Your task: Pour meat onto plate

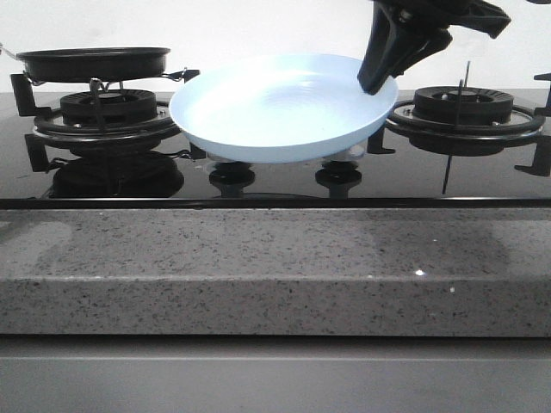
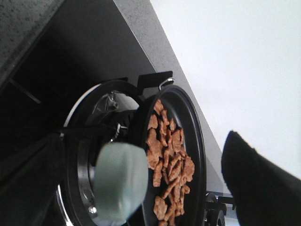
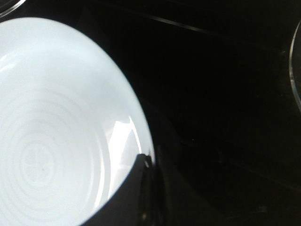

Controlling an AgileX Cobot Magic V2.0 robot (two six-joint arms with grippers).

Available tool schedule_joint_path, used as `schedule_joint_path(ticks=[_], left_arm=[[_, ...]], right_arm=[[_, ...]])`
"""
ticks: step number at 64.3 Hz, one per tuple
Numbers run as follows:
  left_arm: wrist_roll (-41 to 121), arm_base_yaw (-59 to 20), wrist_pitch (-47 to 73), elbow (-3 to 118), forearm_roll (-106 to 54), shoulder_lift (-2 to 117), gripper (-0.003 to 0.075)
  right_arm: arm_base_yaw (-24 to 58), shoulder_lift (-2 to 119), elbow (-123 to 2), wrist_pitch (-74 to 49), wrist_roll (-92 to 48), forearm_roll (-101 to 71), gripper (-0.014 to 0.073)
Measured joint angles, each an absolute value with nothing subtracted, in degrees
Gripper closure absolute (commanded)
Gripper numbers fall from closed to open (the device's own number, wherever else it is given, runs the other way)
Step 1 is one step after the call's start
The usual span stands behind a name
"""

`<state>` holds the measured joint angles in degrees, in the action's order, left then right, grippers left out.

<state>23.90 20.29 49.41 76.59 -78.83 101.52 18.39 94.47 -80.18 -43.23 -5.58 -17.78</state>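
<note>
The pale-blue plate (image 1: pixel 275 107) hangs a little tilted over the middle of the stove. My right gripper (image 1: pixel 376 82) is shut on its right rim. The right wrist view shows the bare plate (image 3: pixel 51 132) with a dark finger (image 3: pixel 136 193) over its rim. The meat (image 2: pixel 167 165) is a loose pile of tan-brown pieces in the black frying pan (image 2: pixel 195 141). That pan (image 1: pixel 95 62) sits over the left burner. My left gripper (image 2: pixel 143 160) is open, with the pan's pale-green handle (image 2: pixel 120 181) between its wide-apart fingers. The left gripper is out of the front view.
The black glass hob has a left burner (image 1: pixel 108 107) under the pan and a bare right burner (image 1: pixel 465 107). Two knobs (image 1: pixel 337 176) lie under the plate. A grey speckled counter edge (image 1: pixel 275 267) runs along the front, and a white wall stands behind.
</note>
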Motion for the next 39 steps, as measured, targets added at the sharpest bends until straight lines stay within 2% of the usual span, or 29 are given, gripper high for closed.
schedule_joint_path(ticks=[4,8,23,29,36,39], left_arm=[[23.9,20.3,49.3,77.0,-78.8,102.0,0.0099],[23.9,20.3,49.3,77.2,-78.8,102.1,0.0165],[23.9,20.3,49.3,77.2,-78.6,102.1,0.0538],[24.0,20.3,49.4,77.2,-78.4,102.1,0.0646],[24.0,20.3,49.7,77.2,-78.9,102.1,0.0741],[23.9,20.3,49.8,77.4,-79.2,102.1,0.0741]], right_arm=[[18.4,94.5,-80.2,-43.2,-5.6,-17.8,0.0654],[18.4,94.5,-80.2,-43.2,-5.6,-17.8,0.0654],[18.4,94.5,-80.2,-43.2,-5.6,-17.8,0.0654],[18.4,94.5,-80.2,-43.2,-5.6,-17.8,0.0654],[18.4,94.5,-80.2,-43.2,-5.6,-17.8,0.0654],[18.4,94.5,-80.2,-43.2,-5.6,-17.8,0.0654]])
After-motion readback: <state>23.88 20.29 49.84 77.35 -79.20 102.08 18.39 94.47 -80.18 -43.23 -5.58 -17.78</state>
